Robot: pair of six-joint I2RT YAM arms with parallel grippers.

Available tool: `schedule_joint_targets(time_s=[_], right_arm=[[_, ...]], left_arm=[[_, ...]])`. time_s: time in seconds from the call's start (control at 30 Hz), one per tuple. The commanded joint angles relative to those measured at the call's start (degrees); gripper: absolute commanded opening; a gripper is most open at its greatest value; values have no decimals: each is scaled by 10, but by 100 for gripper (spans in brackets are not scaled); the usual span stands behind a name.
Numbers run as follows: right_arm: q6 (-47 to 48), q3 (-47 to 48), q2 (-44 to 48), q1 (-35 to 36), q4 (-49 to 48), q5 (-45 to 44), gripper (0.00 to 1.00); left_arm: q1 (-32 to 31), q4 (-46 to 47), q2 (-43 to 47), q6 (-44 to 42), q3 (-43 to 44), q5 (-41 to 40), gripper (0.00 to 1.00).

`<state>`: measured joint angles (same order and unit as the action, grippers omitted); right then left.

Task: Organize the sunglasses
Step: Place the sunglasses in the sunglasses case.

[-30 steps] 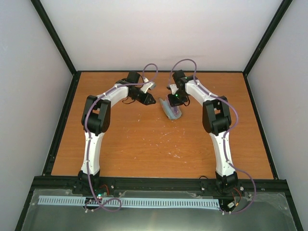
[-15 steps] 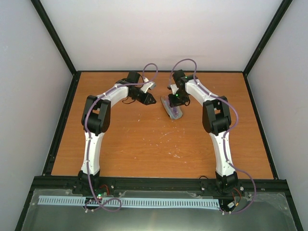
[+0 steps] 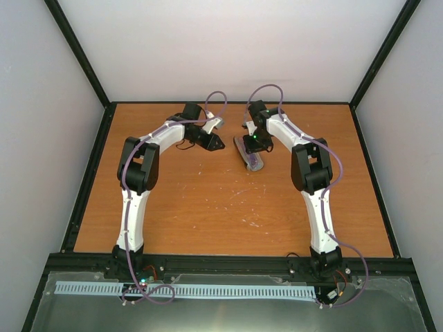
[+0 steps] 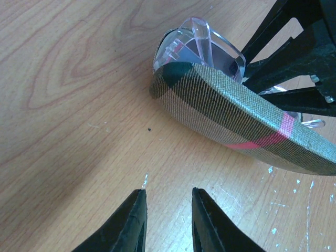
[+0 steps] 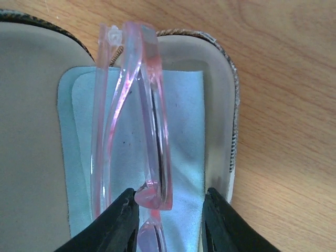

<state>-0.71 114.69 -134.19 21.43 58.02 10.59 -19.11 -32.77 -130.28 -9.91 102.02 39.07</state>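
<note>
I reckon placing is nearly done: the sunglasses rest in the open case on its cloth, right jaws parted loosely around them, left jaws narrowly open and empty nearby, so next I'd lift clear, then shut the lid.

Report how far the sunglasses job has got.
Done: the folded sunglasses sit on the cloth inside the open case. In hand: the right fingers stand apart around the frame, a gap on one side; the left fingers hover open near the case. Left: back the fingers out and shut the case.
</note>
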Motion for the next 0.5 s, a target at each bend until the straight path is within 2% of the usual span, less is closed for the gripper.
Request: schedule_joint_targets(time_s=[0.0,0.27,0.47], right_arm=[[-7,-7,35,3,-4,-26,35],[-12,-28,59,3,-13,-41,33],[-11,-48,67,2,-14,-32,26]], left_arm=[[1,10,9,6,3,9,25],[1,12,13,7,-1,8,25],[0,12,13,6,-2,8,25]])
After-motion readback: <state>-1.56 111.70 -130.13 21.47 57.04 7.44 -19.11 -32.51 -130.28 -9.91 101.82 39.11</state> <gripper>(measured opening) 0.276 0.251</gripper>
